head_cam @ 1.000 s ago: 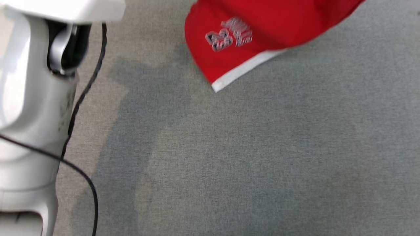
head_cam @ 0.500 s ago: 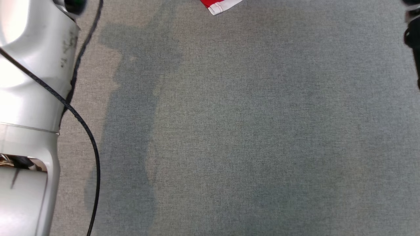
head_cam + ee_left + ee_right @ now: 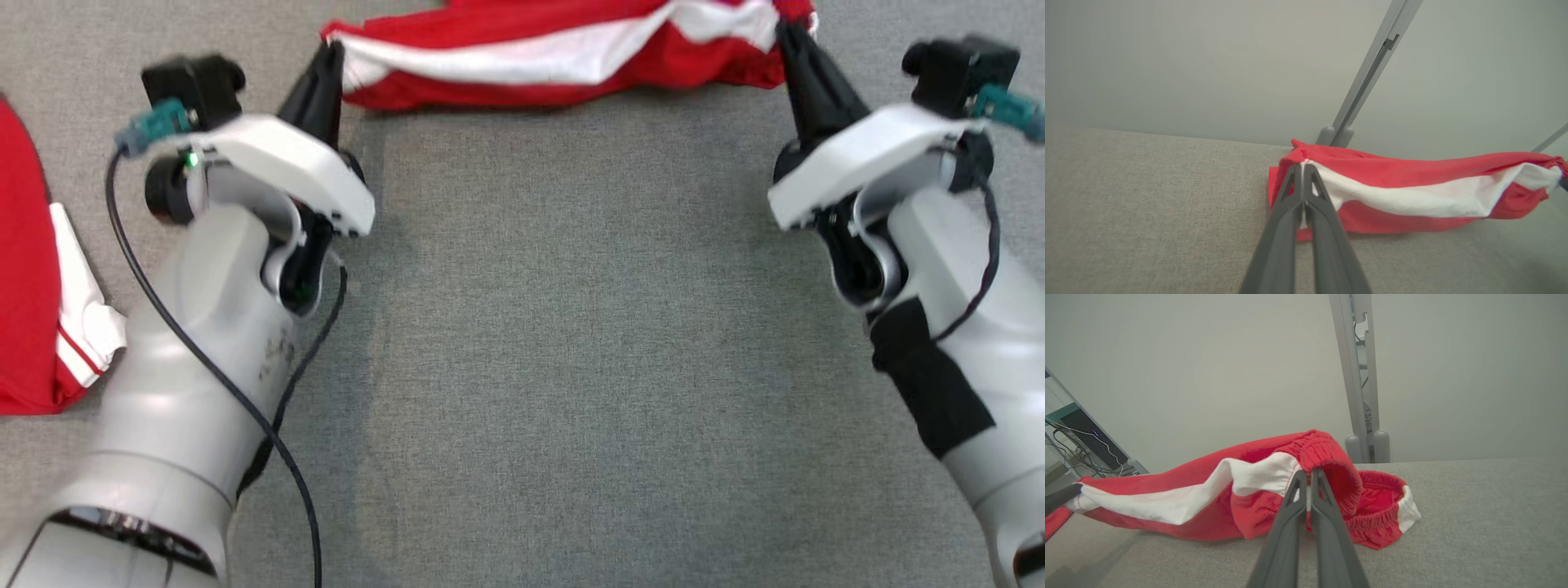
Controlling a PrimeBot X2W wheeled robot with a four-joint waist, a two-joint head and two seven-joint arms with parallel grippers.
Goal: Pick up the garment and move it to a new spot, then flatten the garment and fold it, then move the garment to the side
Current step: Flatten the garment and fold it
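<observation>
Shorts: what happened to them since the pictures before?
The head camera swung, so the whole picture shifted. Both grippers have come into view: the left gripper and right gripper are each shut on one end of the shorts, stretched between them. Earlier only some red cloth and a pale forearm showed. The grey table looks the same.

- Head view: bright, even light from above, with a mild sheen on the pale left forearm (image 3: 188,392).
- A faint, soft-edged shadow lies on the grey cloth surface (image 3: 571,367) just right of that forearm.
- Slight blur softens both arms and the far red garment (image 3: 531,94).
- Wrist views: hazy and low in contrast. The near dark fingers (image 3: 1280,245) look soft, and a thin shadow runs under the garment.
</observation>
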